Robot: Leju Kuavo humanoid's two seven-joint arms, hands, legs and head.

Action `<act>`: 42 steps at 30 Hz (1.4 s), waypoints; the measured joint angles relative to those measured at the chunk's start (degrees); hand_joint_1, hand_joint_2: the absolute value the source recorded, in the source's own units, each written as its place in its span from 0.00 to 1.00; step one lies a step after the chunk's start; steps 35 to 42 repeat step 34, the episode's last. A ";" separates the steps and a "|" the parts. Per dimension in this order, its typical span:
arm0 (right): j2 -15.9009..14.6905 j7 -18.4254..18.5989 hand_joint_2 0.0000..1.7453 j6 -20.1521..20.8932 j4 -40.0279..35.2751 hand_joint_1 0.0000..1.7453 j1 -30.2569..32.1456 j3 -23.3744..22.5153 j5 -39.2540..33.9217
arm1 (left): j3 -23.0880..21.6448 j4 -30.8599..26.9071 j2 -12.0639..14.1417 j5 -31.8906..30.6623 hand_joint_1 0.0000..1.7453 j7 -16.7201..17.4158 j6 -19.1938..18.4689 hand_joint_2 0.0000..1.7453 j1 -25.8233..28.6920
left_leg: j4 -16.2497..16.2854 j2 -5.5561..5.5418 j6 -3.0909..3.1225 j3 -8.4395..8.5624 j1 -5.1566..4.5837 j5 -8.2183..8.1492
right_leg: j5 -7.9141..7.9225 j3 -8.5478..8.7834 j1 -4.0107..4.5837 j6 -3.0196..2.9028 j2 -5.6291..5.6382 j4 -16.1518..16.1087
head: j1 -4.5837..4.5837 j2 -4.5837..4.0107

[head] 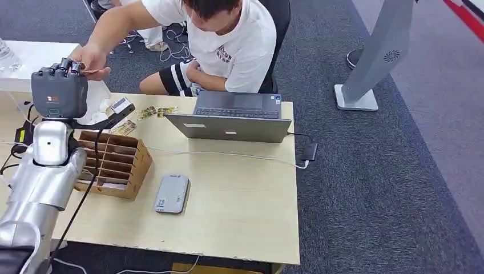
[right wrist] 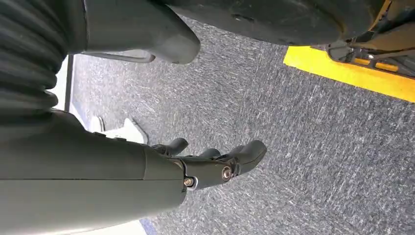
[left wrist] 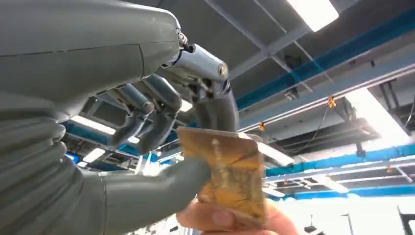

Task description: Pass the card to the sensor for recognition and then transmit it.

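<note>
Beyond wooden desk (head: 228,188), left hand (head: 60,85) pinches card (left wrist: 230,171) that person's hand (head: 91,57) also holds; late release risks tugging; right hand (right wrist: 215,164) slack, holding nothing.

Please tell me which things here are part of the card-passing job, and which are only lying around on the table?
Belong to the job:
- card, pinched in the left hand and also held by the person's hand
- grey sensor on the table

Just lying about:
- laptop
- cardboard divider box
- loose cards beside the laptop
- right hand, hanging above the carpet, holding nothing
</note>
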 joint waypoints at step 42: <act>0.70 -4.72 1.00 -4.83 -0.20 0.00 2.01 -1.79 -7.47 | 92.02 -14.34 5.86 129.70 0.00 -25.24 -25.25 1.00 40.19 | -0.09 -0.32 -0.41 -0.03 0.44 -0.45 | -0.66 0.07 0.41 -0.38 -0.34 -0.02 | 0.02 0.02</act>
